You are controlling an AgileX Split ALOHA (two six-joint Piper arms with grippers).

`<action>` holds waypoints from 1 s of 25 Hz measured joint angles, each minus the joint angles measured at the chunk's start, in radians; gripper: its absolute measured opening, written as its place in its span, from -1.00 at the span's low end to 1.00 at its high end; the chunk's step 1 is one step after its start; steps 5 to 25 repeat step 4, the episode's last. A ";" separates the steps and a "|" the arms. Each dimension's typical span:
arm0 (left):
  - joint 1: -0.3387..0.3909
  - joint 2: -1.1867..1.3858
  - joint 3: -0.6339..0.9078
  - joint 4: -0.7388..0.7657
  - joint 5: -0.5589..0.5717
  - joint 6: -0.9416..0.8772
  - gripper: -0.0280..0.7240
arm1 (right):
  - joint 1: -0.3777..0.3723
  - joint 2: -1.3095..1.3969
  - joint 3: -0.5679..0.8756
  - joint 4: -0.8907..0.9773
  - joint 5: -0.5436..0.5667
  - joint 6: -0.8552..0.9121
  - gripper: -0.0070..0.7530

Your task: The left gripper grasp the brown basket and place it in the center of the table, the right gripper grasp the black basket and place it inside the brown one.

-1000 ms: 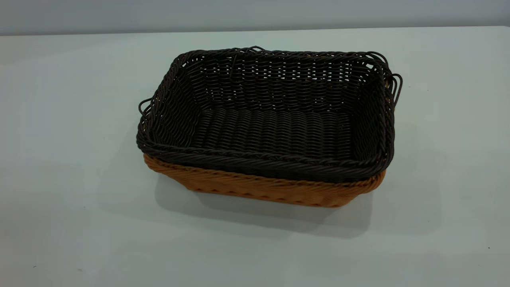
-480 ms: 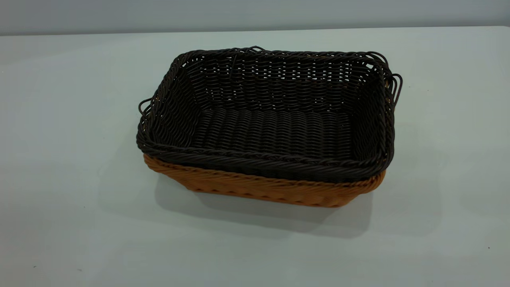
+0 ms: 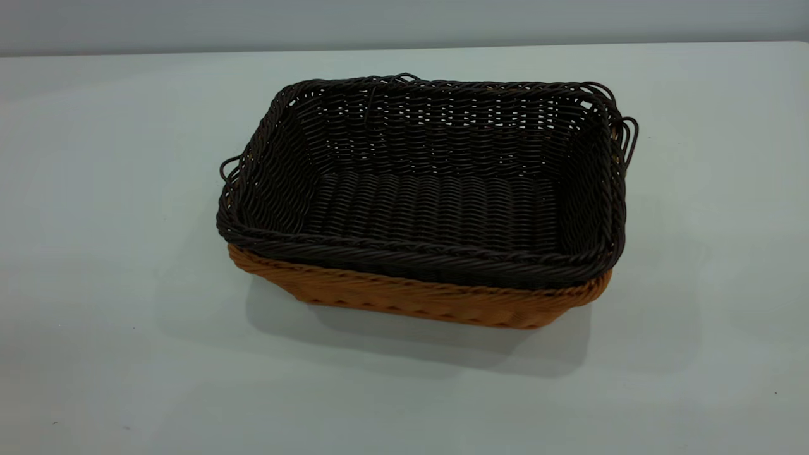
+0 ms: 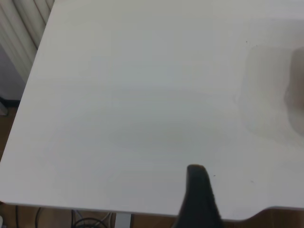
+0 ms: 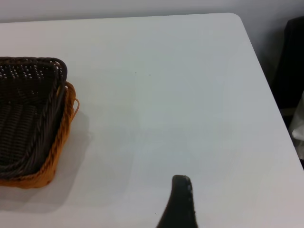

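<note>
Task is being judged done: the rectangular black-brown wicker basket (image 3: 430, 189) is sitting nested inside the rectangular orange-tan wicker basket (image 3: 417, 300) on the pale grey-white table (image 3: 95, 221). Left gripper (image 4: 199, 199): baskets out of its view, opening untellable. Right gripper (image 5: 179, 202): baskets well apart from it, opening untellable.

The pale table (image 3: 114, 253) carries the brown basket (image 3: 417, 300), seemingly near its middle.
</note>
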 joint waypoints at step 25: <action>0.000 0.000 0.000 0.000 0.000 0.000 0.37 | 0.000 0.000 0.000 0.000 0.000 0.000 0.48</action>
